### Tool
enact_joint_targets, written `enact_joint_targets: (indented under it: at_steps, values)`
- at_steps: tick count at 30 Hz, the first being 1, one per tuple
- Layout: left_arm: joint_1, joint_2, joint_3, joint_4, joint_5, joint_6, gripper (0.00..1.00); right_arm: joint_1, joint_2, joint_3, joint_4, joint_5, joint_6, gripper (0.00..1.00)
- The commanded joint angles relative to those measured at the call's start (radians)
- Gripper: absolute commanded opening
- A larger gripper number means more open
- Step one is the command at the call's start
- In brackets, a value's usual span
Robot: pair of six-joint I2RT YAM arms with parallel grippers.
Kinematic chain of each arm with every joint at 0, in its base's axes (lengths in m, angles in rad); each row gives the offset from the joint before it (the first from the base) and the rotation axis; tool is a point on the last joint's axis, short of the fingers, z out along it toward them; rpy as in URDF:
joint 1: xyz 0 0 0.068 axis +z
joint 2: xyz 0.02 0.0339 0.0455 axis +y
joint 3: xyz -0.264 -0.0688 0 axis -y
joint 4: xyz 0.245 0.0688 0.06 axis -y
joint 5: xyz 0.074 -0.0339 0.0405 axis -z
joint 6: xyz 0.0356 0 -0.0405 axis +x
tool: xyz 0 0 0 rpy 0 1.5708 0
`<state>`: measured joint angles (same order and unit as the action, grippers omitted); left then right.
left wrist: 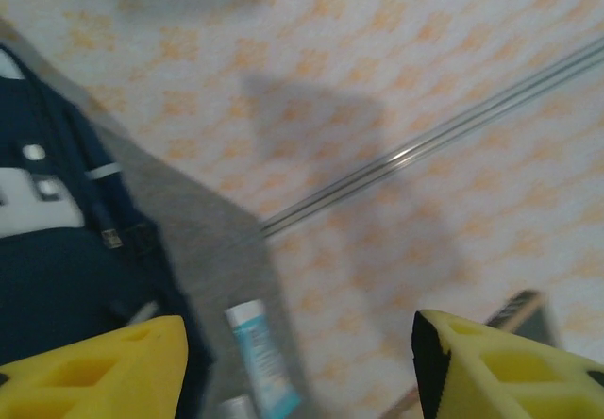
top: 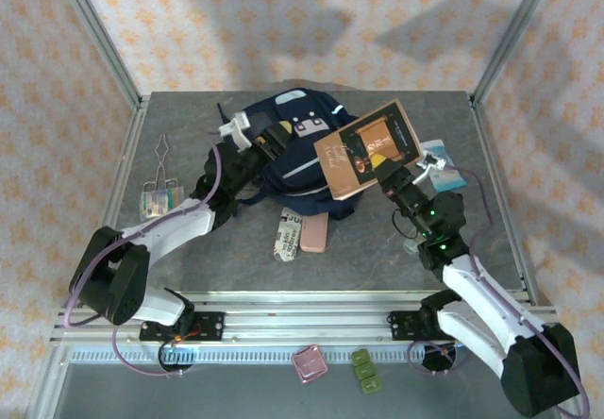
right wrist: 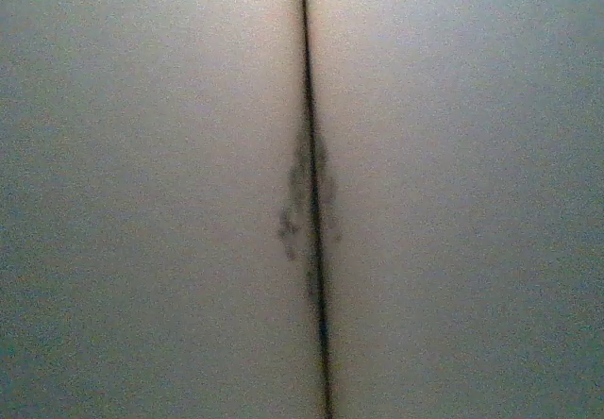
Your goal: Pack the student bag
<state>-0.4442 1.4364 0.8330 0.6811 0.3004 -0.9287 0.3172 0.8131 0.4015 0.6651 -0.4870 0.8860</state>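
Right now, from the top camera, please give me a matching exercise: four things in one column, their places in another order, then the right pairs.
1 student bag
2 brown book
3 pink case
4 metal tongs

a flat on the table, just in front of the bag
b held up, tilted, by the right tool
c near the table's left edge
d back middle of the table

Pairs: 1-d, 2-b, 3-a, 4-c

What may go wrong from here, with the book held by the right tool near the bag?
1. The right tool grips the book only near one edge, and the book sits tilted; it may slip or swing.
2. The left tool stands open beside the student bag, holding nothing; if the bag's mouth is not kept open, the book may jam against the fabric.
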Motion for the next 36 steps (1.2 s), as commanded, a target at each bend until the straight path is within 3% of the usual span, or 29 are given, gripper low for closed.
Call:
enact_joint_targets:
  at_steps: [1,7,11,14,17,25,32,34,36]
  values:
    - [-0.008,0.087,0.188,-0.335,0.040,0.244,0.65,-0.050,-0.074,0.027,-0.125,-0.002,-0.045,0.00]
    - [-0.073,0.380,0.634,-0.967,-0.116,0.652,0.72,-0.139,-0.162,0.032,-0.287,-0.010,-0.091,0.00]
    - [-0.136,0.555,0.837,-1.154,-0.254,0.839,0.73,-0.176,-0.207,0.026,-0.339,-0.002,-0.101,0.00]
    - [-0.175,0.637,0.925,-1.212,-0.350,0.933,0.74,-0.193,-0.224,0.025,-0.346,-0.014,-0.104,0.00]
    - [-0.204,0.691,0.991,-1.256,-0.357,0.982,0.75,-0.200,-0.223,0.033,-0.369,-0.018,-0.121,0.00]
    - [-0.259,0.748,0.987,-1.251,-0.478,1.074,0.78,-0.208,-0.224,0.012,-0.354,-0.039,-0.117,0.00]
    - [-0.261,0.646,0.877,-1.161,-0.247,1.064,0.82,-0.210,-0.224,-0.007,-0.349,-0.049,-0.113,0.00]
    - [-0.261,0.640,0.864,-1.157,-0.246,1.069,0.82,-0.211,-0.223,-0.010,-0.342,-0.050,-0.110,0.00]
    - [-0.263,0.663,0.873,-1.176,-0.317,1.086,0.82,-0.211,-0.221,-0.013,-0.332,-0.053,-0.105,0.00]
